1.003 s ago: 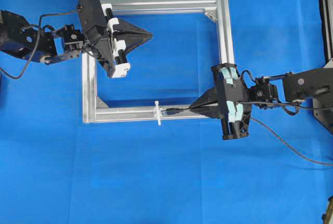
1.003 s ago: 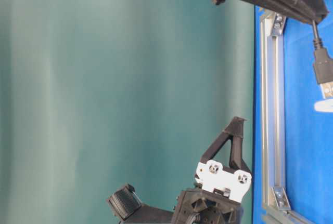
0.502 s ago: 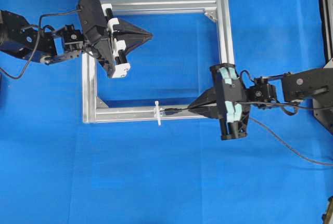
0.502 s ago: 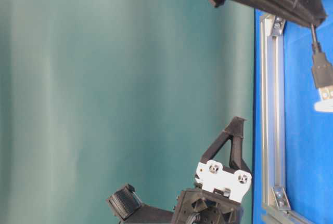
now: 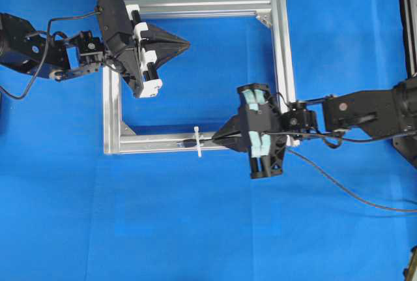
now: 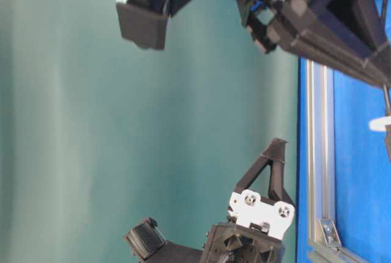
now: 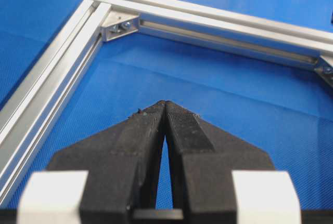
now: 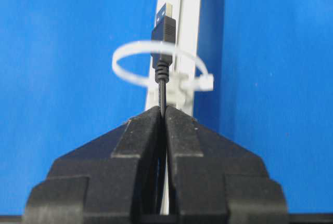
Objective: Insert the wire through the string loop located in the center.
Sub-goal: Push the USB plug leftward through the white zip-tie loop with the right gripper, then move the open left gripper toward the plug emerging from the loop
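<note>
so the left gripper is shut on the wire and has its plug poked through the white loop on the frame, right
Not the left. The right gripper is shut on the wire; the right wrist view shows its plug through the white loop on the frame. The left gripper is shut on nothing, as the left wrist view shows.

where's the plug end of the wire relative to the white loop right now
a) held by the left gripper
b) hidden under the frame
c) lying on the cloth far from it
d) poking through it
d: in the right wrist view the wire, pinched by the right gripper, runs through the string loop, its plug past the ring.
</note>
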### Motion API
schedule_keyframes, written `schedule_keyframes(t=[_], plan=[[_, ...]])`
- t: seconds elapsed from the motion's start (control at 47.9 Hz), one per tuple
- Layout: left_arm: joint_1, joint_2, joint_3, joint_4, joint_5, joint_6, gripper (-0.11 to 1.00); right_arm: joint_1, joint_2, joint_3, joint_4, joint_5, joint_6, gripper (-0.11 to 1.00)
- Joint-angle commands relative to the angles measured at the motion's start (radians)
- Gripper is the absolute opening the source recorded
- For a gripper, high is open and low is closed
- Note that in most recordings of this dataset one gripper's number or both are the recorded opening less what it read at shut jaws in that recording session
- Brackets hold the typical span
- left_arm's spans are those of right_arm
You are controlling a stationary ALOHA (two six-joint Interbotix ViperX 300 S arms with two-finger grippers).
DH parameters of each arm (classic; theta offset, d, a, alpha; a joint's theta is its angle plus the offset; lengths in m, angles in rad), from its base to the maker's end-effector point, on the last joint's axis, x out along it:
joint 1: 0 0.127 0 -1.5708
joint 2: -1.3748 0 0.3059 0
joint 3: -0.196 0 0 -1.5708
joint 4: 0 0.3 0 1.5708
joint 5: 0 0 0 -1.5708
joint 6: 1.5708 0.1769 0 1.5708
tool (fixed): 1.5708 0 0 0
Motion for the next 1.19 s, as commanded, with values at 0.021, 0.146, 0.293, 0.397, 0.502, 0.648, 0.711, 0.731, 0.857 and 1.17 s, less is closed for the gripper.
schedule_keyframes(t=[0.021,0.146,0.293,0.397,0.502,0.648,0.711,0.731,0.857,1.17], plan=[[-0.005,-0.029,-0.006,0.003,-0.005,0.002,0.00,0.002,0.011,-0.044,0.000,-0.009,0.000,-0.03],[-0.005,-0.029,-0.006,0.003,-0.005,0.002,0.00,0.003,0.032,-0.069,0.000,-0.009,0.000,-0.03],[-0.005,-0.029,-0.008,0.003,-0.005,0.002,0.00,0.003,0.041,-0.080,0.000,-0.011,0.000,-0.03],[-0.005,-0.029,-0.006,0.003,-0.003,0.002,0.00,0.003,0.041,-0.081,0.000,-0.018,0.000,-0.03],[-0.005,-0.031,-0.006,0.003,-0.005,0.002,0.00,0.005,0.041,-0.078,0.000,-0.018,0.000,-0.03],[-0.005,-0.029,-0.006,0.003,-0.005,0.000,0.00,0.005,0.043,-0.077,0.000,-0.017,0.000,-0.03],[-0.009,-0.031,-0.006,0.005,-0.005,-0.002,0.00,0.005,0.041,-0.077,0.000,-0.017,0.000,-0.03],[-0.011,-0.029,-0.006,0.003,-0.005,-0.002,0.00,0.005,0.043,-0.075,0.000,-0.017,0.000,-0.03],[-0.031,-0.031,-0.002,0.003,-0.005,-0.003,0.00,0.005,0.041,-0.077,-0.002,-0.017,0.000,-0.03],[-0.147,-0.063,0.040,0.005,-0.005,-0.009,0.00,0.005,0.043,-0.075,-0.003,-0.017,0.000,-0.03]])
